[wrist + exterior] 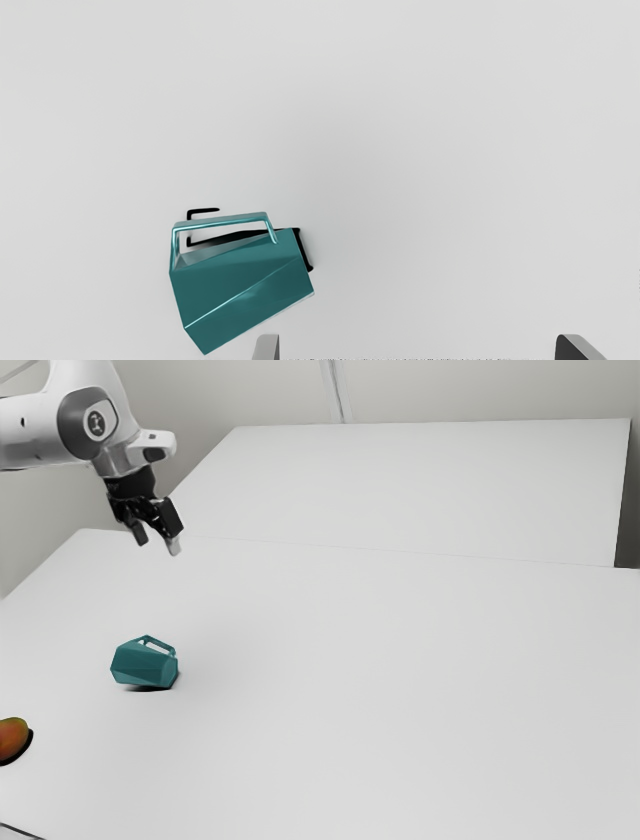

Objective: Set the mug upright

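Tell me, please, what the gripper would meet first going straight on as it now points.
The gripper would probably meet the table beside the mug; depth is unclear, though, and one open jaw could clip the mug's end.

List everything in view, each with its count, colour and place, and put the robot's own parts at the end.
Mug: one, teal, lying on its side on the table, with its handle uppermost in the exterior view
Fruit-like object: one, orange and green, on the table, cut off by the exterior view's left edge
Table: one, white, under the mug
Flat surface: one, white, beyond the table
Wall: at least one, pale grey, in the background
Thin line: one, dark, lower left corner of the exterior view; cannot tell what it is
Arm: one, white and grey, upper left of the exterior view
Gripper: one, black with paler tips, two fingers apart, above the table
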